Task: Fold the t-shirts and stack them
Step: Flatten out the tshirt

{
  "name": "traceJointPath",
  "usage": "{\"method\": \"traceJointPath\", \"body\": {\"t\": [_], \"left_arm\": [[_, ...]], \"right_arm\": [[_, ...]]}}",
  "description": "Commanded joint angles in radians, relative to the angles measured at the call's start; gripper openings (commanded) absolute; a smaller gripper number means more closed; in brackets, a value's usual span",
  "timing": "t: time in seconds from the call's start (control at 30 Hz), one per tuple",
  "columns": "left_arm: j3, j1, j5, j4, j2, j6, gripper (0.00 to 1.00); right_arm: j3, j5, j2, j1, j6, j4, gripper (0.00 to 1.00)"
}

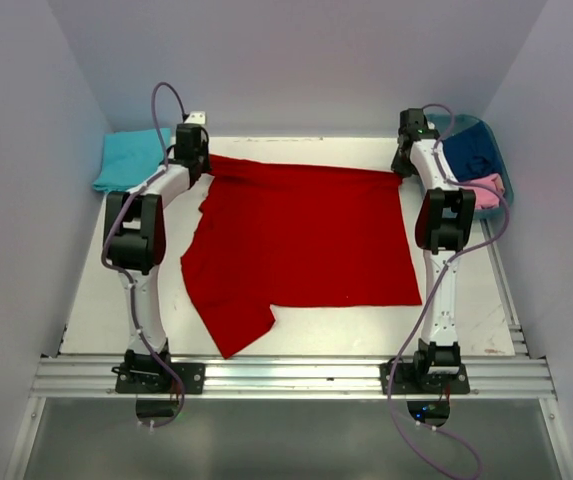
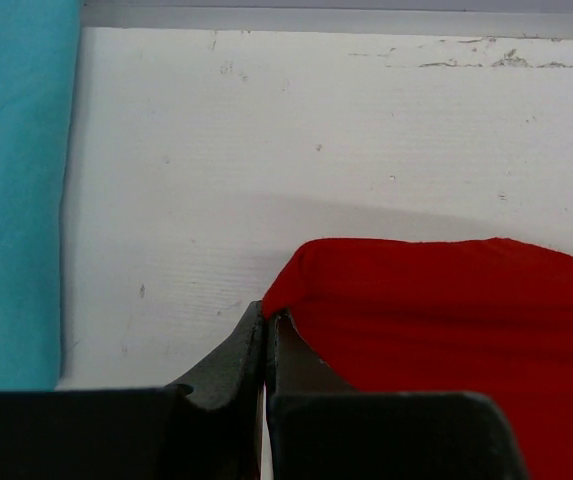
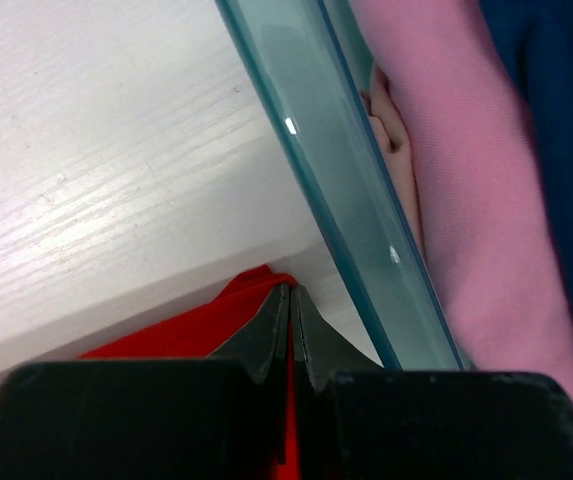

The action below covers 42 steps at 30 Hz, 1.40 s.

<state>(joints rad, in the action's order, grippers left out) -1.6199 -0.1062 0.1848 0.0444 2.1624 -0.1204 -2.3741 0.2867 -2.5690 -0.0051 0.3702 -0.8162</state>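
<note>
Large red t-shirt [image 1: 306, 240] spread flat mid-frame on the white table [image 1: 106, 300], top edge running left to right. Left gripper [image 2: 267, 325] pressed together, pinching the upper-left corner; right gripper [image 3: 289, 300] pinching the upper-right corner just beside the teal basket [image 3: 346, 200]. One arm per corner, edge stretched straight between, loose cloth trailing toward the lower frame.

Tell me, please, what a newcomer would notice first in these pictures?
The large bright red cloth t-shirt lies spread across the middle of the white table. The left gripper and right gripper are each shut on one of its far corners. A folded turquoise tee lies far left, and a teal plastic basket holding a pink tee and a navy tee sits far right.
</note>
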Motion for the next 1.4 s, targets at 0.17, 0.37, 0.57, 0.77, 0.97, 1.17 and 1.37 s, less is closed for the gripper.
{"method": "traceJointPath", "body": {"t": [0.17, 0.37, 0.57, 0.77, 0.97, 1.17, 1.37], "left_arm": [[-0.090, 0.023, -0.038, -0.093, 0.045, -0.024, 0.00], [-0.199, 0.023, -0.065, -0.098, 0.106, -0.021, 0.00], [-0.320, 0.023, -0.120, -0.094, 0.191, -0.039, 0.00], [-0.324, 0.025, -0.168, -0.164, 0.144, -0.097, 0.36], [-0.229, 0.023, -0.143, -0.242, -0.033, -0.104, 1.00], [-0.074, 0.020, -0.142, -0.151, -0.188, -0.079, 1.00], [0.121, 0.023, -0.121, -0.002, -0.205, -0.130, 0.23]], "right_arm": [[0.056, -0.103, 0.024, -0.015, -0.022, 0.107, 0.00], [0.047, -0.161, 0.049, -0.003, -0.007, 0.209, 0.00], [0.016, -0.178, 0.043, 0.028, 0.041, 0.262, 0.00], [0.212, -0.158, 0.159, 0.048, 0.131, 0.488, 0.06], [0.406, -0.193, 0.348, 0.070, 0.115, 0.623, 0.99], [0.677, -0.172, 0.575, 0.137, 0.056, 0.729, 0.99], [0.814, -0.251, 0.671, 0.189, 0.061, 0.608, 0.18]]}}
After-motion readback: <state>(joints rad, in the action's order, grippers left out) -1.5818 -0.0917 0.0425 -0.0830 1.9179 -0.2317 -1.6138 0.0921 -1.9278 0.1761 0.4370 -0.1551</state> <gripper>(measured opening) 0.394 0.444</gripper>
